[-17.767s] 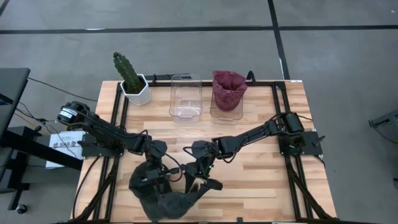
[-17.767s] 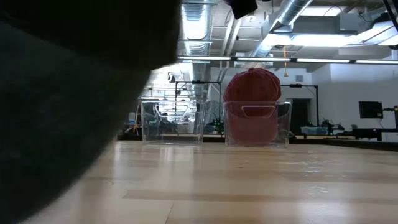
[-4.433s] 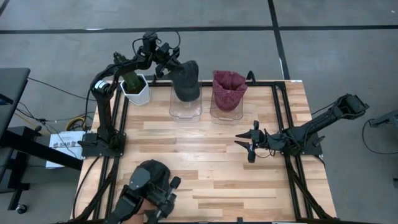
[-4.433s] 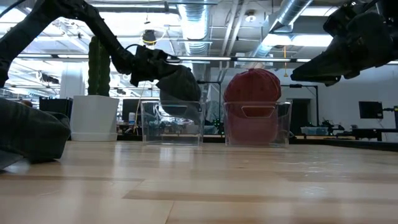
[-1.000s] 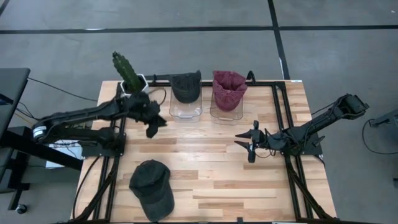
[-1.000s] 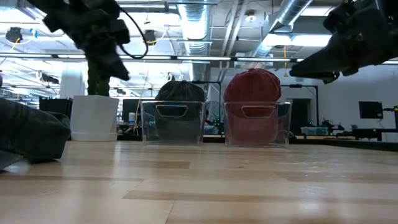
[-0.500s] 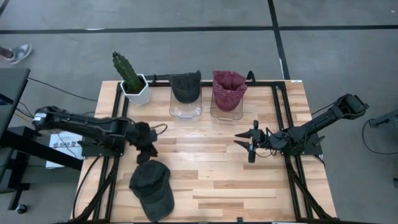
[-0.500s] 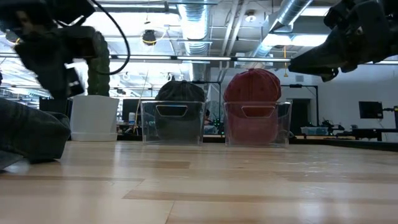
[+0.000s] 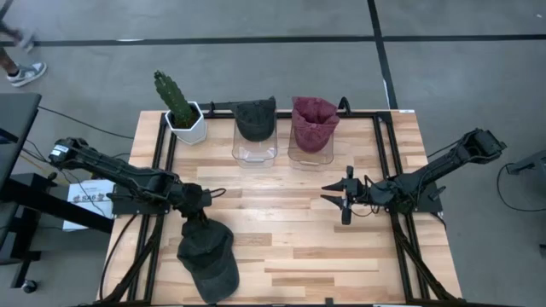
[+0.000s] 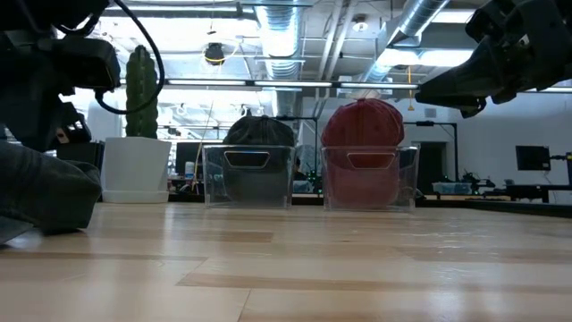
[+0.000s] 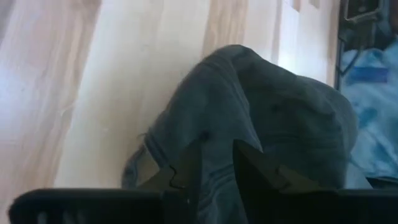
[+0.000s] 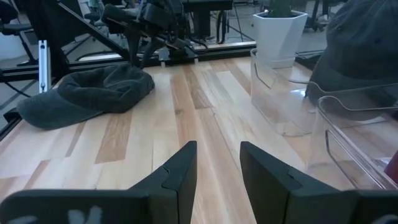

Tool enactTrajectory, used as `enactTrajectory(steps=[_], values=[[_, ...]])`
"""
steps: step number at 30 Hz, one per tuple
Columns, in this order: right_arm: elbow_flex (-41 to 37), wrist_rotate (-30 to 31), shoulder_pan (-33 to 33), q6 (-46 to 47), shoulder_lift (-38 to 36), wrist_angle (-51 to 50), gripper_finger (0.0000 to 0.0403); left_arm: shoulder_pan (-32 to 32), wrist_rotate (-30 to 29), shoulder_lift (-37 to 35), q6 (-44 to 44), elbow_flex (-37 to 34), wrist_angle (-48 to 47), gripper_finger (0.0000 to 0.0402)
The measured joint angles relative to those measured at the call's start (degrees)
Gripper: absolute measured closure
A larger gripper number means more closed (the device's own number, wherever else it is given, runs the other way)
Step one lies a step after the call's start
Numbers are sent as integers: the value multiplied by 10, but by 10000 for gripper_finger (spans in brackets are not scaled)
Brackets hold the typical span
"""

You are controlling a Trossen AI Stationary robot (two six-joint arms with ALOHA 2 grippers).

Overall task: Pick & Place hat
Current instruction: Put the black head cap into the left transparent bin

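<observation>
A dark grey cap (image 9: 209, 256) lies crown up on the near left part of the table and also shows in the low view (image 10: 45, 192). My left gripper (image 9: 198, 223) is at the cap's far edge, pointing down and toward the near edge. In the left wrist view my left gripper (image 11: 216, 171) is open, with a ridge of the cap's cloth (image 11: 214, 118) just beyond the gap. My right gripper (image 9: 341, 203) hovers open over the table's right middle, away from the cap. My left gripper comes at the far edge of the grey cap (image 11: 205, 134) slanting down from the far side, its open fingers (image 11: 186, 171) on either side of a raised fold. I cannot tell whether they touch the cloth. The cap rests on the table.
Two clear bins stand at the far edge: the left bin (image 9: 254, 149) holds a dark cap (image 9: 254, 118), the right bin (image 9: 309, 153) a maroon cap (image 9: 314, 119). A cactus in a white pot (image 9: 183, 115) stands far left. Bare wood lies between the arms.
My left gripper has swung from near the cactus and the left bin toward the near edge and down, ending at the far edge of the grey cap. The cap has stayed where it was. My right arm has moved away from the cap toward the right side.
</observation>
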Motion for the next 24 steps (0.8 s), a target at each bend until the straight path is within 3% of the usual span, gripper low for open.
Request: enactTrajectory(steps=[24], values=[[0,-1,0,0,0,0,290,0,-9,82,-2,0,1,314]])
